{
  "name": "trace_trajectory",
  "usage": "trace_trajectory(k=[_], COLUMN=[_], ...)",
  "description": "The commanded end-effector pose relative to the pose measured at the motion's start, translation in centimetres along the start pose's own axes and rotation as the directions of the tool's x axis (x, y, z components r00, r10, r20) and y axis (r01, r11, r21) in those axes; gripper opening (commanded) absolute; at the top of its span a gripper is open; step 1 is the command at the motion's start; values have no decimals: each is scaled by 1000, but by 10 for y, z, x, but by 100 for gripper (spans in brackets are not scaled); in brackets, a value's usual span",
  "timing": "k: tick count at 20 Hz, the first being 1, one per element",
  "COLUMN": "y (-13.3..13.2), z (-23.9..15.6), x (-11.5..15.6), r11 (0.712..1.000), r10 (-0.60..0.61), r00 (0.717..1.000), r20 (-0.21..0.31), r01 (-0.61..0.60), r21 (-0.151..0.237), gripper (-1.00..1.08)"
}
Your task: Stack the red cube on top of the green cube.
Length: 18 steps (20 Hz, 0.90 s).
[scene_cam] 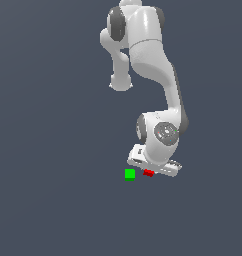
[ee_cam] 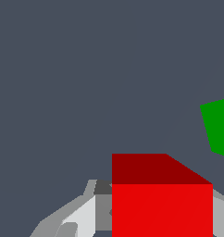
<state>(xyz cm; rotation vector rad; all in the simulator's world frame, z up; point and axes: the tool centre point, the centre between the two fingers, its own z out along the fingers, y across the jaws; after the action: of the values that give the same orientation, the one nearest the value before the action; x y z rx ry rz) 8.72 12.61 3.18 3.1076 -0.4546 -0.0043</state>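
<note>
The red cube (scene_cam: 148,173) sits at the lower edge of the arm's hand, partly tucked under it in the exterior view, so only a small red sliver shows there. In the wrist view the red cube (ee_cam: 162,203) fills the lower middle of the picture, its bright front face and darker top face both plain to see, with grey and white parts of the pincer (ee_cam: 162,217) showing on either side of it. A finger (ee_cam: 81,215) lies close against one side of the cube and a strip of grey shows at the other side, so the pincer looks to be pinching the red cube between its fingers, though the actual contact surfaces are hidden behind the cube.

The green cube (scene_cam: 129,174) stands just beside the red one, on the exterior view's left of it, with a narrow gap between the two; they are not touching. In the wrist view the green cube (ee_cam: 218,127) is cut off by the picture's edge and appears turned at a slight angle to the red cube.

The pincer (scene_cam: 150,171) hangs low beneath the white wrist of the arm (scene_cam: 148,55), which reaches down from the top of the exterior view. Everything rests over a plain dark grey-blue table (scene_cam: 53,200); whether the red cube is touching it or is lifted slightly cannot be told.
</note>
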Motion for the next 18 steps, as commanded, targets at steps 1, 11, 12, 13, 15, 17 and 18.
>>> trace_trajectory(k=[1, 11, 12, 13, 15, 17, 18], y=[0, 0, 0, 0, 0, 0, -1], z=[-13, -77, -81, -84, -87, -88, -88], x=[0, 0, 0, 0, 0, 1, 1], r11=[1000, 1000, 1000, 1000, 1000, 1000, 1000], r10=[0, 0, 0, 0, 0, 0, 0], r00=[1000, 1000, 1000, 1000, 1000, 1000, 1000], r20=[-2, -3, -3, -3, -3, -3, -3], r01=[0, 0, 0, 0, 0, 0, 0], r21=[1, 1, 1, 1, 1, 1, 1], gripper=[-100, -100, -100, -100, -100, -100, -100])
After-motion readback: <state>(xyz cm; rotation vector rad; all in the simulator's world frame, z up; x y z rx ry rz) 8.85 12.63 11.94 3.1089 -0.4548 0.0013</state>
